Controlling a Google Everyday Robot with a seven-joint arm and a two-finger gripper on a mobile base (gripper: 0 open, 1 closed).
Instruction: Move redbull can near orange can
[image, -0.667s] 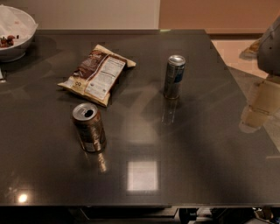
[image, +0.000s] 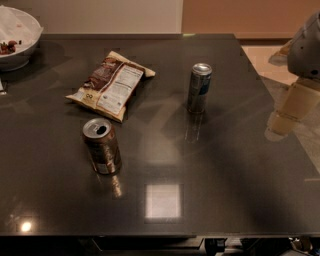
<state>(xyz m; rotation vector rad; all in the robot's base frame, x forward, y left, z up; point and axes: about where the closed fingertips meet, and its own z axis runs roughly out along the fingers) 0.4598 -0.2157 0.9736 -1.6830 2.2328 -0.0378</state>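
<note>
1. Beige and grey casing is showing at the right edge of the dark glossy table (image: 225, 190), where the gripper (image: 286, 116) is hanging just outside that edge, toward its far half.
2. The gripper is touching neither can and is standing well apart from everything on the table; it is fully open.
3. The redbull can (image: 199, 88) is standing upright in the far half of the table, a little right of the middle and nearer the far edge than the near one.
4. The orange can (image: 102, 146) is standing upright left of centre, closer to the near edge, with its open top facing up; the two cans are standing well apart.
5. A chip bag (image: 111, 85) is lying flat toward the far-left part, just beyond the orange can and to the left of the redbull can, touching neither.
6. A white bowl (image: 15, 42) is sitting at the far-left corner with some dark bits inside.
7. Bare tabletop is lying between the gripper and the redbull can, and a square patch of light (image: 162, 200) is reflecting near the near edge.
</note>
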